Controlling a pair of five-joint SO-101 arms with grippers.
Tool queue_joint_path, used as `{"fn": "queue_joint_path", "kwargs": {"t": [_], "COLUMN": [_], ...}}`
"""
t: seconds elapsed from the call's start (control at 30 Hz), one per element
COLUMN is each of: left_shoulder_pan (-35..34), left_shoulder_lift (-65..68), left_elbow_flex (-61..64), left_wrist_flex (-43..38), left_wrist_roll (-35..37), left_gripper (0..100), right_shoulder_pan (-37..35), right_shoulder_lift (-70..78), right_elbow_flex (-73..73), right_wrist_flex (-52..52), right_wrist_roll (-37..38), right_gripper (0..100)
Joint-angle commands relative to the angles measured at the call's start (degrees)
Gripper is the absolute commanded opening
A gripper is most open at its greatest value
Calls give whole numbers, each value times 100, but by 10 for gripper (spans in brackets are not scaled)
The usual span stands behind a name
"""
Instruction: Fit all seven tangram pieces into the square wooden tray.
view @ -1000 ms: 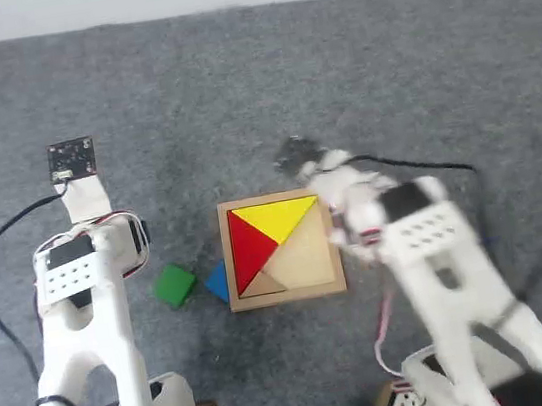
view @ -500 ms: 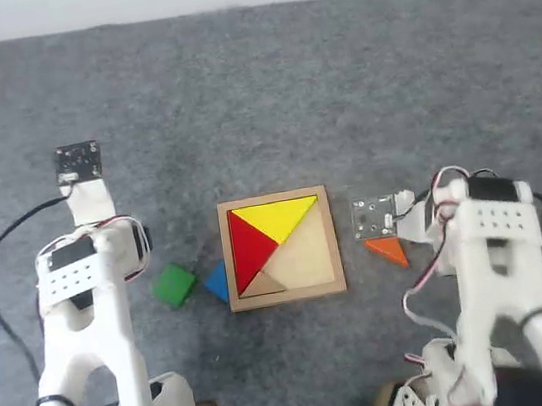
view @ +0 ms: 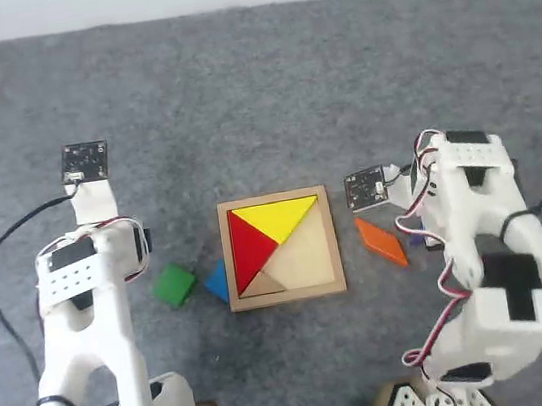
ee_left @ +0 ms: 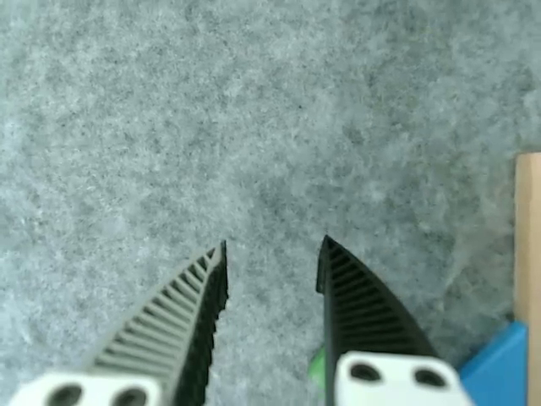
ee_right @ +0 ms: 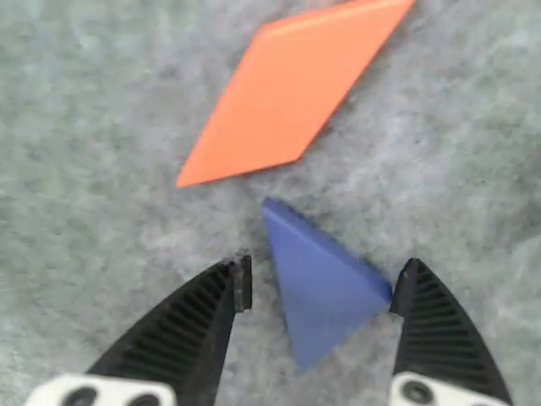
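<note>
1. Tray point(view: 287, 298) sits mid-mat point(view: 254, 84), partly filled. A yellow triangle point(view: 279, 217) lies along its far edge and a red triangle point(view: 248, 247) along its left side. The right and near-right floor is bare wood. A tan triangular patch shows at the near-left corner; cannot tell if it is a piece or bare floor.
2. Loose pieces left of the tray: the blue piece point(view: 217, 282) just beside its wall and the green piece point(view: 173, 284) just beyond that.
3. Loose pieces right of the tray: the orange piece point(view: 381, 241), a parallelogram, lies flat near the wall. The indigo triangle point(ee_right: 321, 296) lies flat just past it, farther from the tray.
4. Right gripper point(ee_right: 323, 269) is low over the mat right of the tray. Its fingers are spread wide and hold nothing.
5. Key relation: the indigo triangle lies in the gap between the right fingers.
   - One corner is close to one fingertip; the other finger stands clear of it.
   - The long edge runs roughly along the fingers, not across the gap.
   - The sharp tip points out toward the orange piece.
6. Left gripper point(ee_left: 273, 252) hangs over bare mat left of the tray. Its fingers are apart and empty, with the green and blue pieces back near its base.
7. Judgement: the right arm is much the nearer to the indigo triangle, so that is the likely next pick. A small sideways centring seems needed before closing, or the near finger may nudge the corner and spin the piece.
</note>
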Motion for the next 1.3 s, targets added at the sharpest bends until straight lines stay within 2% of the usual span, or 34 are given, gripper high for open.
{"fn": "queue_joint_path", "kwargs": {"t": [0.0, 0.6, 0.7, 0.87, 1.27], "left_shoulder_pan": [44, 44, 44, 44, 44], "left_shoulder_lift": [-18, -18, -18, -18, -18], "left_elbow_flex": [-40, 22, 22, 22, 22], "left_wrist_flex": [0, -88, -88, -88, -88], "left_wrist_roll": [-62, -62, -62, -62, -62], "left_gripper": [173, 174, 174, 174, 174], "right_shoulder_pan": [145, 347, 347, 382, 418], "right_shoulder_lift": [154, -13, -22, -22, -356], "right_elbow_flex": [-308, 404, 413, 413, 387], "right_wrist_flex": [-224, -1156, -1226, -1596, -1604], "right_wrist_roll": [44, -167, -176, -633, -1547], "right_gripper": [278, 276, 215, 75, 98]}}
